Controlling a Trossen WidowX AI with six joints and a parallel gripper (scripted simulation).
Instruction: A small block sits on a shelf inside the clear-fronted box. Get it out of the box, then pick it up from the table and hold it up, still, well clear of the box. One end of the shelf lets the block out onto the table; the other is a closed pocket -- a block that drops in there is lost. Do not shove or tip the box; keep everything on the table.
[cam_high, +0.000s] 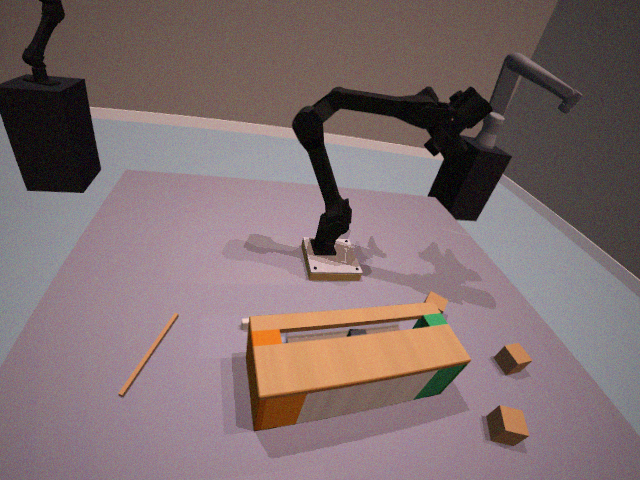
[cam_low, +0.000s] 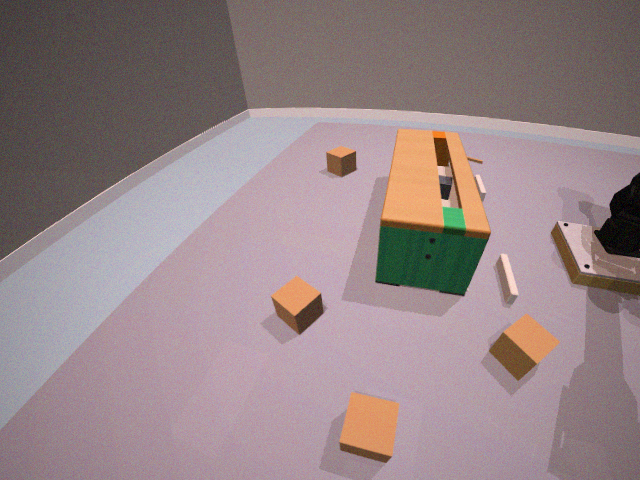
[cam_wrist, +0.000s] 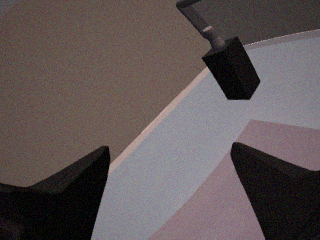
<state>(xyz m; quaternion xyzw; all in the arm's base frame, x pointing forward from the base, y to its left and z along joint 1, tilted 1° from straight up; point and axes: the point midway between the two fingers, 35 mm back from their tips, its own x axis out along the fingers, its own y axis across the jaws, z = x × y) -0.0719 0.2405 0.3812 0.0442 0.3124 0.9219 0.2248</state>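
The box (cam_high: 361, 359) (cam_low: 413, 180) stands upright on the table, with an orange end (cam_high: 276, 410) (cam_low: 438, 134), a green end (cam_high: 442, 381) (cam_low: 423, 260) and a long slot in its wooden top. Through the slot a small dark grey block (cam_high: 356, 332) (cam_low: 445, 187) shows inside, between the two ends, seemingly on the pale shelf. The shelf's ends are mostly hidden, and which is the pocket cannot be told. My gripper (cam_high: 443, 149) (cam_wrist: 173, 151) is open and empty, raised high behind the box's green end, far from the block.
Several wooden cubes lie around the box, including one (cam_high: 436, 301) (cam_low: 524, 346) behind its green end and one (cam_high: 508, 425) (cam_low: 297, 304) toward the front. A thin stick (cam_high: 149, 353) lies beyond the orange end. A pale strip (cam_low: 507, 279) lies between box and arm base (cam_high: 336, 264).
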